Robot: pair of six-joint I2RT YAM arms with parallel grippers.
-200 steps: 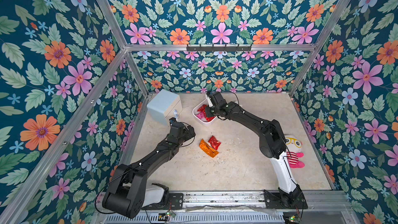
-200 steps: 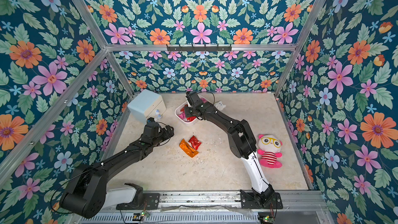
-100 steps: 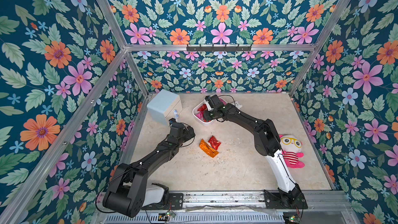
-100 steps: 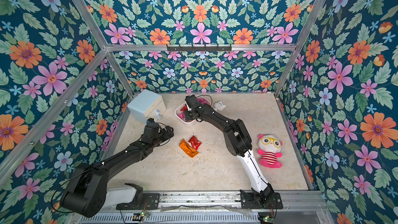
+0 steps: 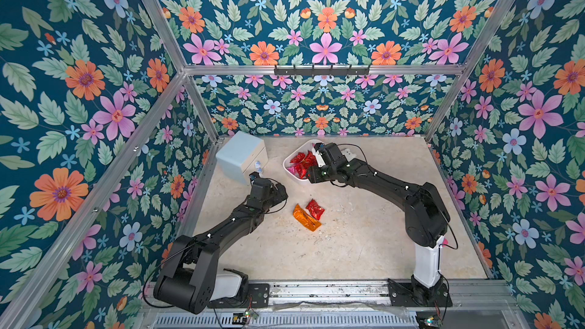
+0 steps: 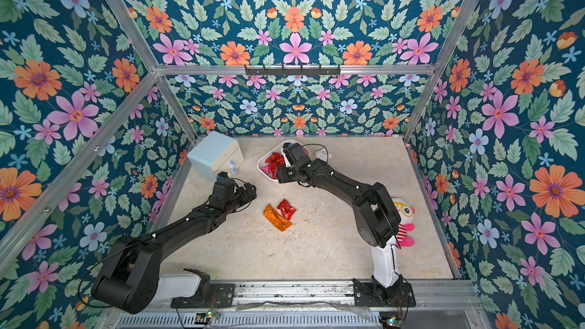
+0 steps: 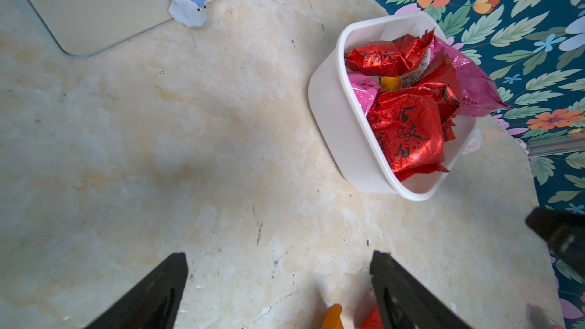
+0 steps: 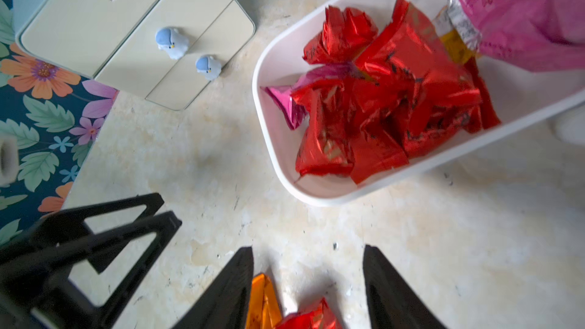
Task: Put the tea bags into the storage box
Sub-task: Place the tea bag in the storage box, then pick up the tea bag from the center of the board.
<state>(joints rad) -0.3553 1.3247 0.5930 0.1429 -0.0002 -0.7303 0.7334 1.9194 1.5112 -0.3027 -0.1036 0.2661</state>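
The right claw (image 8: 308,248) hangs by the box (image 7: 329,128), jaws apart and empty (drop apparently done); most tea bags (image 7: 408,128) lie inside. An orange packet (image 5: 305,221) and a red packet (image 5: 315,208) sit on the bench (image 5: 348,242); the empty right claw should take one.

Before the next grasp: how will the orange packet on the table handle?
The orange tea bag looks like crinkled foil: probably light and crushable, not stiff. Its shiny skin may slip. Lying flat, it would likely slide, not roll, when pushed.
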